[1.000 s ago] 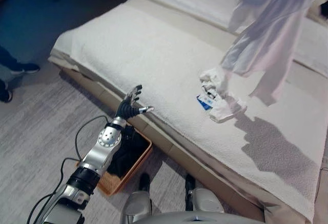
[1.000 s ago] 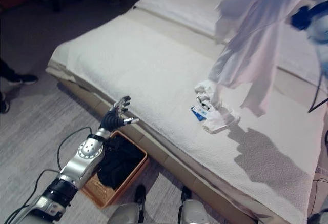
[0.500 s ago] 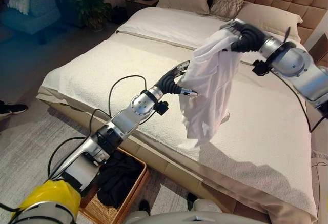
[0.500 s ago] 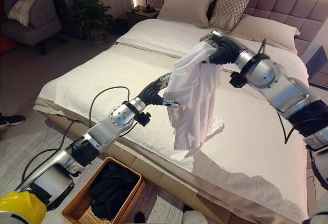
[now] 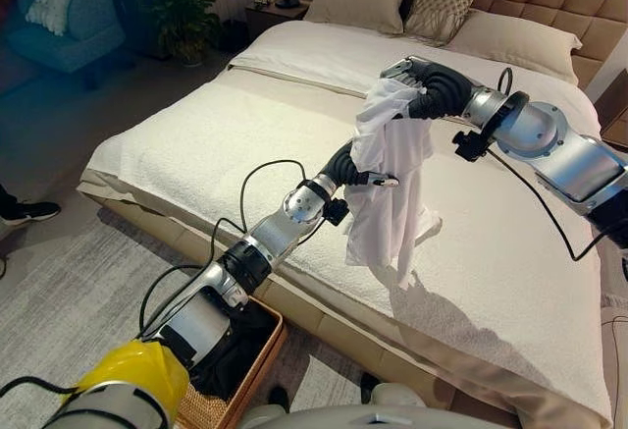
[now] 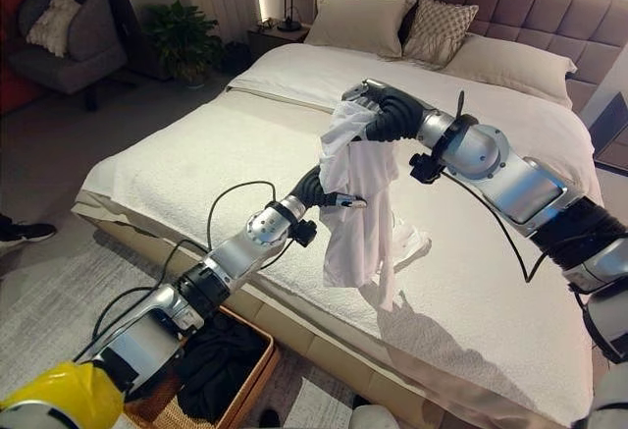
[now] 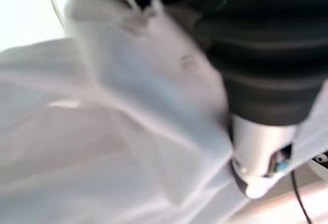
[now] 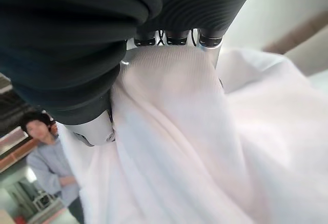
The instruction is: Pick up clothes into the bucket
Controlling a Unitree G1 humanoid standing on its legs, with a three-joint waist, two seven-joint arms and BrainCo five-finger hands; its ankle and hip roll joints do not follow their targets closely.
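The right hand [image 6: 378, 115] gripped a white shirt [image 6: 358, 203], hanging above the bed's [image 6: 196, 144] middle. The left hand [image 6: 329, 193] touched its side; its grip I couldn't tell. The basket [image 6: 257, 378] off the bed's near edge held dark clothes [image 6: 211, 362]; the shirt remained.

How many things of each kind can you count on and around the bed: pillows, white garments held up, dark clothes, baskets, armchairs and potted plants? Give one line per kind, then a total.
Pillows: 3
White garment, held up by the right hand: 1
Dark clothes in the basket: 1 pile
Basket: 1
Armchair: 1
Potted plant: 1
Total: 8
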